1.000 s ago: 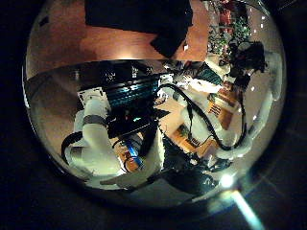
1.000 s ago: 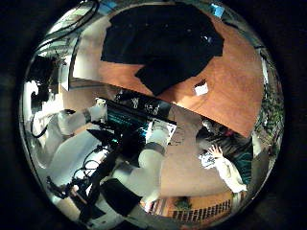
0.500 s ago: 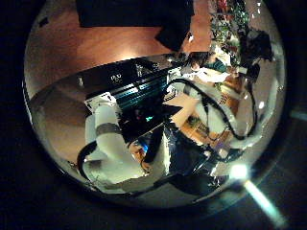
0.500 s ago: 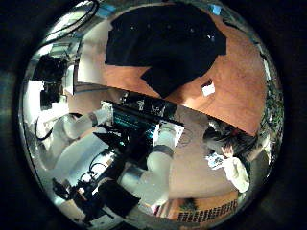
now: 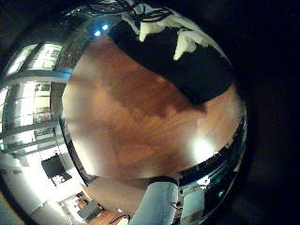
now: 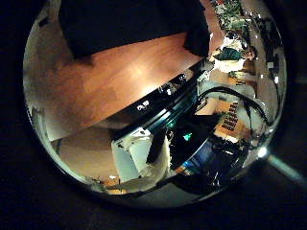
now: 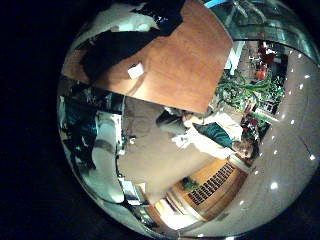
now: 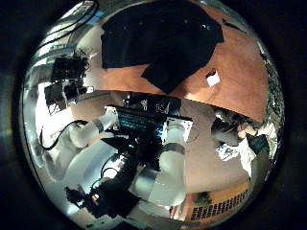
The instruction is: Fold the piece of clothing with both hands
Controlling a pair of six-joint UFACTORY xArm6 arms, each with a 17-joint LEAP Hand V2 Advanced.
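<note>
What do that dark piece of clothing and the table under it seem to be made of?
The garment looks like soft, matte black fabric: it lies limp with uneven edges. The table seems to be wood or wood-look laminate, orange-brown and smooth with a slight sheen.

You have the garment [image 8: 163,43] lying spread on the table [image 8: 245,81], with one part of it reaching toward the table's edge on the robot's side. A small tag [image 8: 213,78] sits on the bare tabletop just beside the garment — apart from it, not touching. From the left hand's little finger side, its fingertips [image 5: 187,42] hang over the garment [image 5: 183,70], and bare table [image 5: 131,117] stretches away beside it. Both arms [image 8: 173,158] rise beyond the table's edge.
</note>
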